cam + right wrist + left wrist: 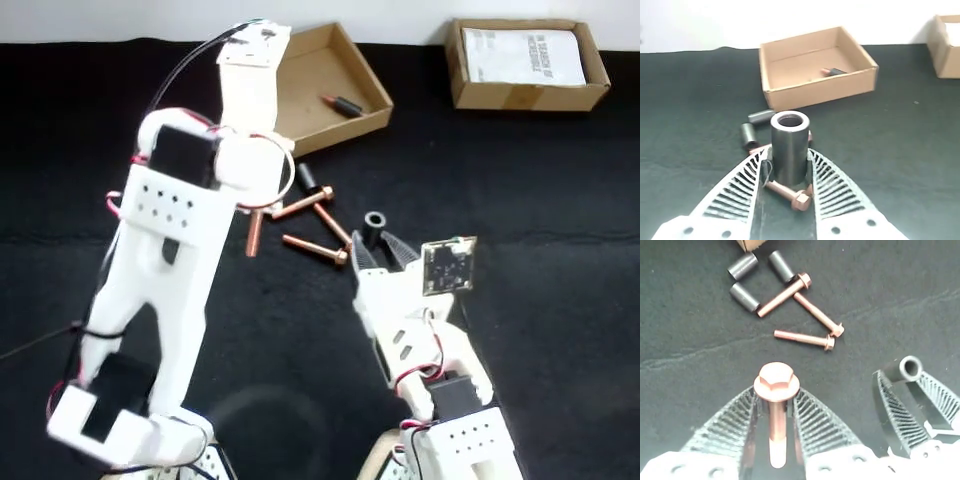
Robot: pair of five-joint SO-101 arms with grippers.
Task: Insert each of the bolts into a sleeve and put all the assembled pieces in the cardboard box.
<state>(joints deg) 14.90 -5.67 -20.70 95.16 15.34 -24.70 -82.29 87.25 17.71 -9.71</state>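
My left gripper [776, 390] is shut on a copper bolt [776, 405], head pointing away from the wrist; from above this bolt [254, 232] hangs beside the loose pile. Three loose bolts [805, 339] and three dark sleeves [745, 296] lie on the black mat. My right gripper [788, 152] is shut on an upright dark sleeve [789, 142], bore open at the top; in the high view that gripper [374, 243] holds the sleeve [375, 226] just right of the loose bolts [314, 248]. The cardboard box [300, 120] holds one assembled piece [343, 103].
A second cardboard box [590, 95] with a printed sheet stands at the back right. The left arm's white body [165, 260] spans the left half of the table. Open black mat lies to the right of the right arm.
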